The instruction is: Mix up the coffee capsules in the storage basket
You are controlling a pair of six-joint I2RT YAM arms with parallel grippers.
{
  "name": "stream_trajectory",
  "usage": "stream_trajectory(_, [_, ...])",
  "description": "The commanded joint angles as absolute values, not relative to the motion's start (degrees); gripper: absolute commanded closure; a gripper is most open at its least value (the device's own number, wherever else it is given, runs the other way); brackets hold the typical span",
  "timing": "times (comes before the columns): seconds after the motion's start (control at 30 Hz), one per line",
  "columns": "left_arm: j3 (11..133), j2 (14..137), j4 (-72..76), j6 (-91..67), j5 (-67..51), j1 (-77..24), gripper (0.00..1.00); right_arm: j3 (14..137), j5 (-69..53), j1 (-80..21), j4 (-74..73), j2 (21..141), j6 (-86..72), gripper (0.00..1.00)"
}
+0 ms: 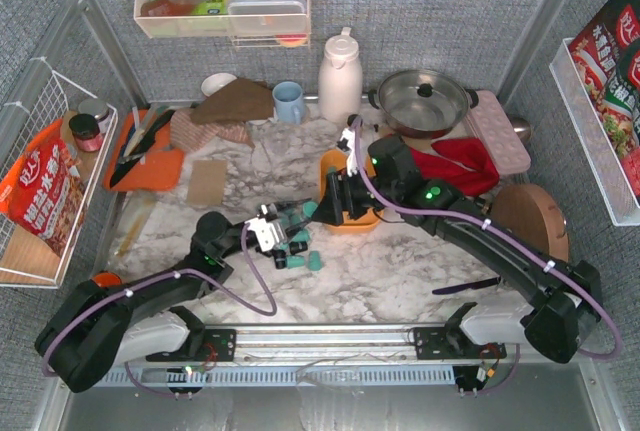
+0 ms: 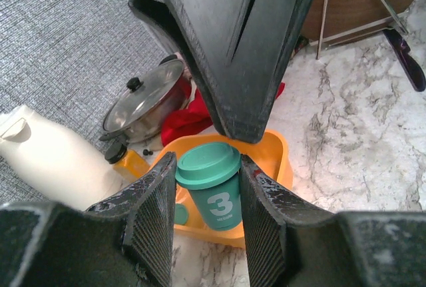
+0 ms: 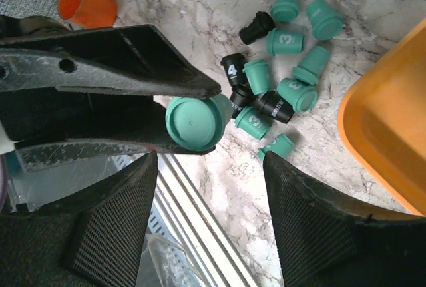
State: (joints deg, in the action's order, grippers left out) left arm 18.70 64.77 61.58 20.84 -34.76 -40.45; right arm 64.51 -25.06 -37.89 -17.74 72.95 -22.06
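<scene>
Your left end effector (image 2: 206, 168) is clamped on one teal capsule (image 2: 214, 197), a smooth plastic cup with a flat round lid and a white "3" on its side. It sits lid up, low in the left wrist view, with ribbed black pads pressing both flanks. Your right end effector (image 3: 210, 160) stands open, nothing between its mesh-textured fingers. The other capsules (image 3: 279, 80), teal and black, lie tumbled in a heap on the marble-patterned table (image 3: 200, 7), upper middle of the right wrist view, near the glossy orange basket (image 3: 389, 120) at the right edge.
</scene>
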Motion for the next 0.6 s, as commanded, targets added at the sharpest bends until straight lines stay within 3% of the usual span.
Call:
stream_trajectory(0.0, [20.1, 65.29, 60.73, 21.5, -35.09, -40.99, 0.64, 64.56, -20.48, -38.79, -16.09, 73.29, -21.53, 0.31])
stream_trajectory(0.57, [22.13, 67.3, 58.65, 22.58, -33.51, -42.53, 0.64, 63.87, -16.0, -41.69, -13.71, 74.14, -23.43, 0.35])
